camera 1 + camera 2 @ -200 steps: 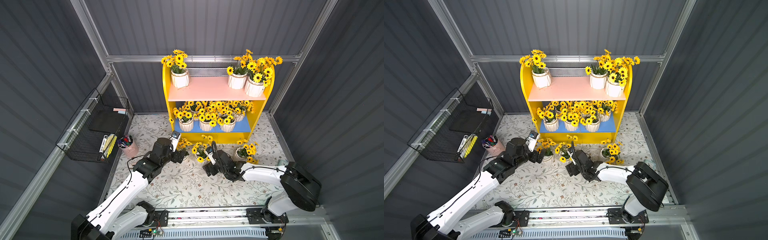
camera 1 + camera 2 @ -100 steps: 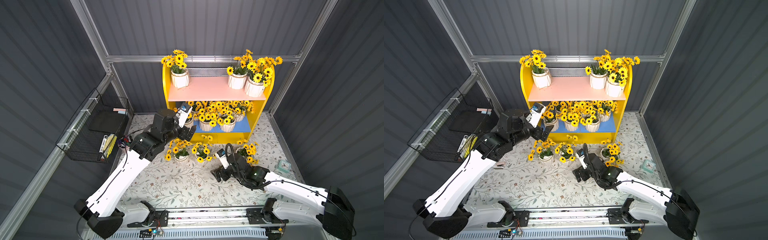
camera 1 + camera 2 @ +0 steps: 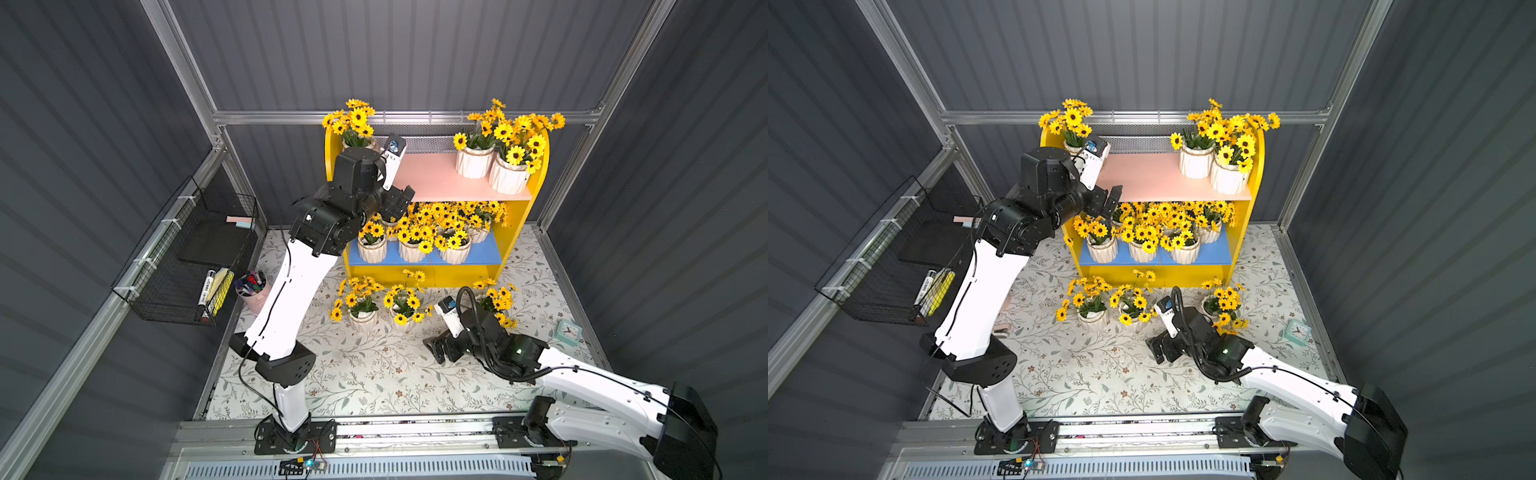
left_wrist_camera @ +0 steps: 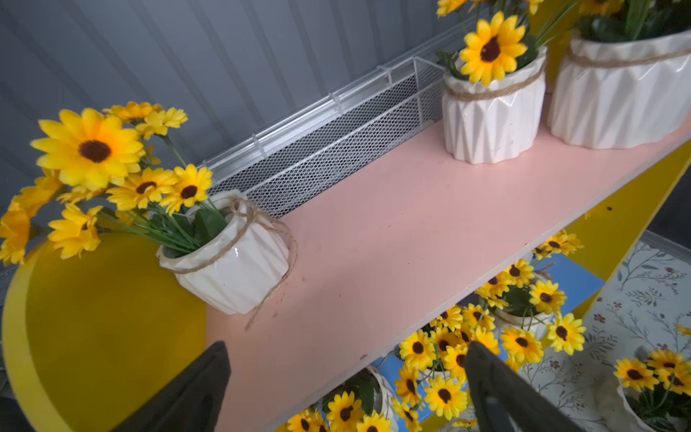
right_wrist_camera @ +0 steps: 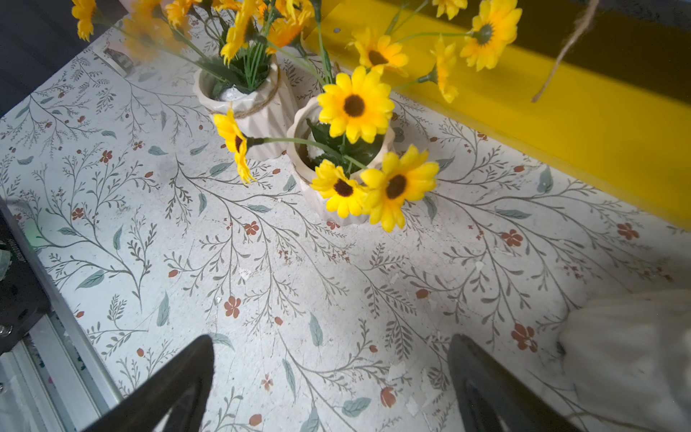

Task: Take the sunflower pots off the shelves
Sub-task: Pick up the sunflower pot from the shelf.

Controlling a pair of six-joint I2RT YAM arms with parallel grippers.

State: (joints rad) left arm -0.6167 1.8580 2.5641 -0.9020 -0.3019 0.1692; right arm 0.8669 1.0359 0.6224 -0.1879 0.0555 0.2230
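Reaching for the top-shelf pot (image 4: 232,262)!
Jaws wide and empty, the left end effector (image 4: 344,392) sits at the pink board (image 4: 411,232) front edge; pot upright just beyond, beside the yellow panel (image 4: 93,318). The right end effector (image 5: 329,389) gapes, well below.

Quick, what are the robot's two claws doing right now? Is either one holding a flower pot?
Left claw: open, empty, in front of the pink shelf.
Right claw: open, empty, over the floor.

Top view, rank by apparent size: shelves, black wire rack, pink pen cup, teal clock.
1. shelves
2. black wire rack
3. pink pen cup, partly hidden
4. teal clock, close to the cup in size, so the order of these last two is unsure
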